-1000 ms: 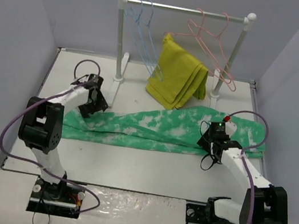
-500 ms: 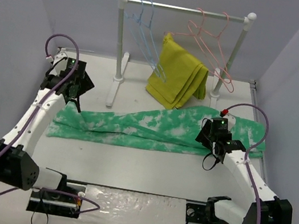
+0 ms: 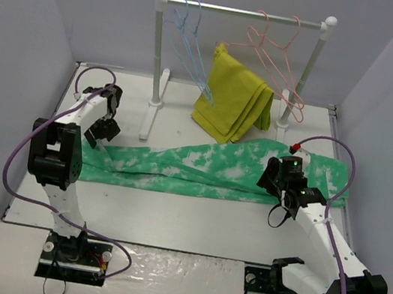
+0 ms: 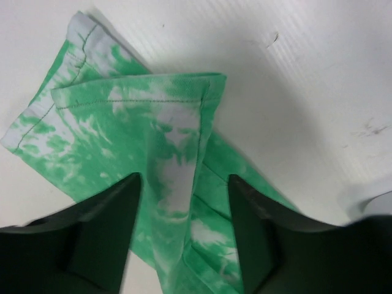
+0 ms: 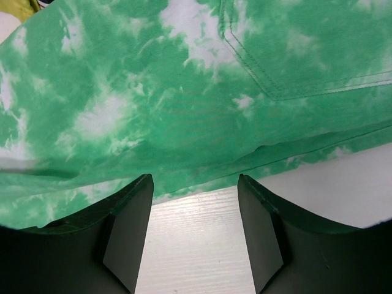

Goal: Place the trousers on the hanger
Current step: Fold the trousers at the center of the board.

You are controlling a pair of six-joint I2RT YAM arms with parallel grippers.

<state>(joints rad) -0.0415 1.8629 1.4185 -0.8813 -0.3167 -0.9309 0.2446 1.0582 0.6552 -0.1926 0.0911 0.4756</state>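
**Top view, left to right.** The left gripper [image 3: 94,140] points down at the cuff end of the trousers [image 3: 200,167], which lie flat across the table [image 3: 169,218] from the left side to the right. Behind them stands a white clothes rack [image 3: 243,12]. From its left part hangs the hanger [image 3: 191,47], light-blue wire, beside a second one like it. A mustard-yellow garment [image 3: 234,104] is draped at the middle, and pink hangers [image 3: 278,51] hang to the right. The right gripper [image 3: 272,183] sits over the waist end of the trousers.

**Left wrist view.** The left gripper [image 4: 184,239] has its jaws spread wide, one finger on each side of the lower leg of the trousers [image 4: 141,135], near the two stitched cuffs. Whether it touches the cloth cannot be told.

**Right wrist view.** The right gripper [image 5: 193,239] is likewise spread wide and holds nothing. It is over the near edge of the trousers [image 5: 184,92], below a pocket seam.
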